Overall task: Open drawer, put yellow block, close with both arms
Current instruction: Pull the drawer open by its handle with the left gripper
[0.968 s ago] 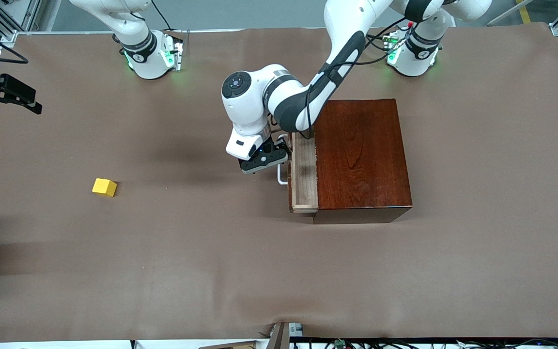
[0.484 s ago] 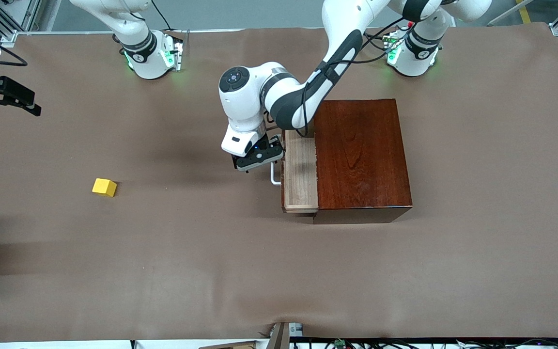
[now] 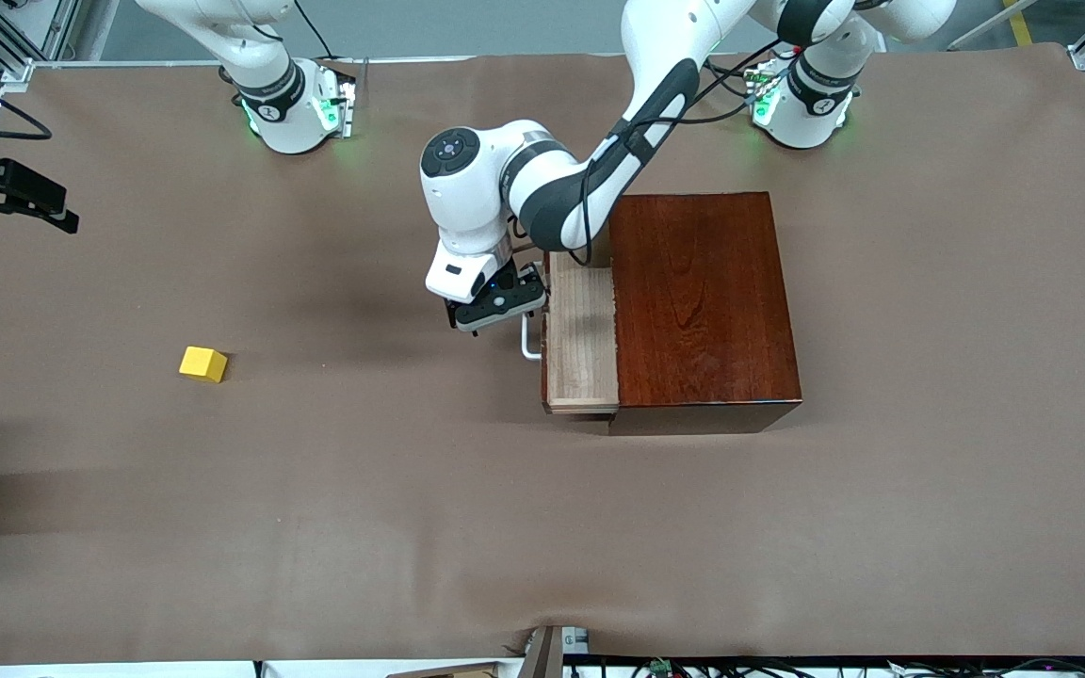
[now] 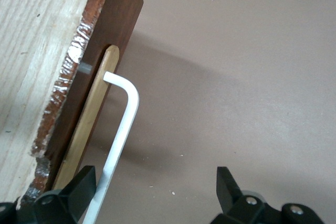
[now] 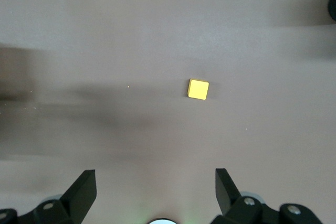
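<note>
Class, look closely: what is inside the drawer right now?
The exposed part of the drawer shows only bare pale wood. The rest lies hidden inside the box. The yellow block sits on the table.

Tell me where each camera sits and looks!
Front view: high across the table, facing the left arm, right arm, drawer and yellow block.
Left wrist view: on the left arm, looking past the open left pincer at the handle.
Right wrist view: on the right arm, looking down past the open right pincer at that block.
Front and right wrist share the block.
</note>
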Action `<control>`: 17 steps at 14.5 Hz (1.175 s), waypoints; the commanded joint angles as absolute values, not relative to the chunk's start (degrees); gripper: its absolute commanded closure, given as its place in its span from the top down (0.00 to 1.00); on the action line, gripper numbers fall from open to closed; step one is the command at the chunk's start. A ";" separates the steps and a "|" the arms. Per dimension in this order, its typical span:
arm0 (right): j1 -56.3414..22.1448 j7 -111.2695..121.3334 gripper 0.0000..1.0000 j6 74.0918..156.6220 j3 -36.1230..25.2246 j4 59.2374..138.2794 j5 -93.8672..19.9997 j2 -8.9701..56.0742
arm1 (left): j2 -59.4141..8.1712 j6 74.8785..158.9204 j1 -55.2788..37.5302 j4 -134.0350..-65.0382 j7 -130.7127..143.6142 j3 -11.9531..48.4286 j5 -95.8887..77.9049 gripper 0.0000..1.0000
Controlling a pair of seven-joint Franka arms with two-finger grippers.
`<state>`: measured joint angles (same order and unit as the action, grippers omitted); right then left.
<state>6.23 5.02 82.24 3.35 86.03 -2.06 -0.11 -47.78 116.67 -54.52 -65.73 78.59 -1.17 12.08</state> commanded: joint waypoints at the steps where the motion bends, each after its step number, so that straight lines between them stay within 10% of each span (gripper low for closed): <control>1: 8.08 5.27 1.00 84.10 3.87 84.64 -2.11 3.06 | -51.06 117.51 -55.90 -61.61 80.42 -1.05 12.57 1.00; 17: 12.31 5.19 1.00 94.28 3.87 86.74 -2.11 15.29 | -52.29 120.85 -55.99 -60.29 81.65 -0.44 11.43 1.00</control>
<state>11.60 5.06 91.71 3.06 86.34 -2.00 13.88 -48.38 116.37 -54.74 -65.00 78.72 -1.24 12.31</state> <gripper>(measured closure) 0.000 0.000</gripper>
